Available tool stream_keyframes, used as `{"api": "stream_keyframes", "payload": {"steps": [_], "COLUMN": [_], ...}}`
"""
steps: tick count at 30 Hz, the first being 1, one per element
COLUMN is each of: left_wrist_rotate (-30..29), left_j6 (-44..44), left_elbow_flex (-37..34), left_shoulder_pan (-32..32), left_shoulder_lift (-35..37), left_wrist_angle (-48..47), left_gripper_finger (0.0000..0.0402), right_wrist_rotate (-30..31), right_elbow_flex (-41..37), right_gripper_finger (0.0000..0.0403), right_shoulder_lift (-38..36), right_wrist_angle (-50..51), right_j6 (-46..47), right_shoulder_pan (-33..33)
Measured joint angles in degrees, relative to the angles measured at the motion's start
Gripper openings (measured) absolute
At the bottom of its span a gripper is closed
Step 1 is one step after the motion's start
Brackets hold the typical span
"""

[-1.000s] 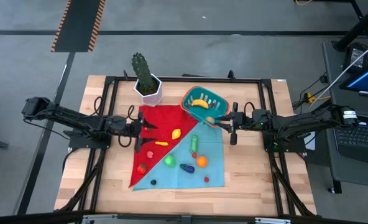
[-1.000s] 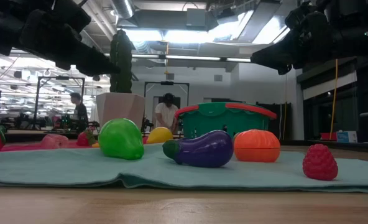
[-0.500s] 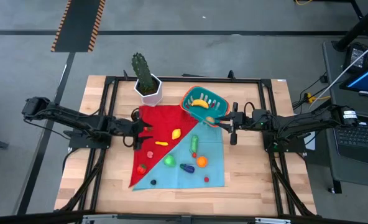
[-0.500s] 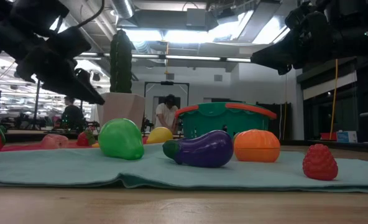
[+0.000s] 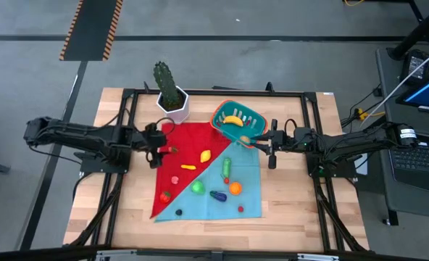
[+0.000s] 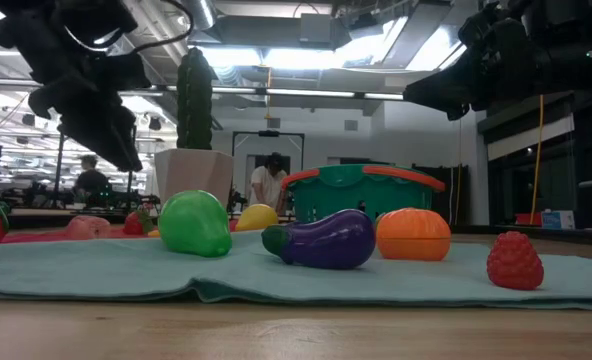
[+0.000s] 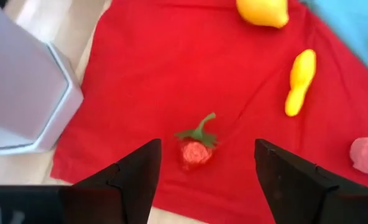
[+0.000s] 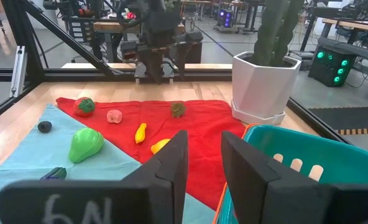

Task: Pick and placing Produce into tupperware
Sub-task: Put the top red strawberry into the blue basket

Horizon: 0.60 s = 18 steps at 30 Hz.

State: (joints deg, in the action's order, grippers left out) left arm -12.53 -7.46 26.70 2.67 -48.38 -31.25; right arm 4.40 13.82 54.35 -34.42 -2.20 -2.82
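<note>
The teal tub with an orange rim stands at the far middle of the table and holds a yellow banana. Several toy fruits lie on a red and teal cloth: a lemon, a green pear, an eggplant and an orange. My left gripper is open above the cloth's left edge. Its fingers point down at a small strawberry lying on the red cloth, without touching it. My right gripper is at the tub's right side, closed on its rim.
A tall green cactus in a white hexagonal pot stands at the far left, close to my left gripper. A black frame runs around the work area. In the low view, people show in the room behind the table.
My left gripper has drawn back a little toward the table's left and far edges, near the plant pot. It has tipped its fingers more steeply downward. My right arm and the produce have kept still.
</note>
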Motion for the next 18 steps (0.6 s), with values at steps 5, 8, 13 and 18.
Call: {"api": "stream_keyframes", "payload": {"steps": [5,8,13,18], "left_wrist_rotate": [0.22,0.22,0.24,0.24], "left_j6": [0.07,0.37,0.5,0.52], "left_elbow_flex": [0.0,0.0,0.0,0.0], "left_shoulder_pan": [2.03,2.7,2.96,2.96], "left_shoulder_lift": [-1.73,-4.13,-7.8,-10.73], "left_wrist_angle": [0.2,0.21,1.19,2.22], "left_gripper_finger": [0.0231,0.0222,0.0214,0.0212], "right_wrist_rotate": [0.0,0.0,0.02,0.02], "right_elbow_flex": [0.0,0.0,0.0,0.0], "right_gripper_finger": [0.0098,0.0098,0.0098,0.0098], "right_shoulder_lift": [0.0,0.0,0.0,0.0], "right_wrist_angle": [-0.02,-0.02,-0.02,-0.02], "right_j6": [-0.02,-0.13,-1.27,-1.31], "right_shoulder_pan": [-0.01,0.01,0.0,-0.01]}}
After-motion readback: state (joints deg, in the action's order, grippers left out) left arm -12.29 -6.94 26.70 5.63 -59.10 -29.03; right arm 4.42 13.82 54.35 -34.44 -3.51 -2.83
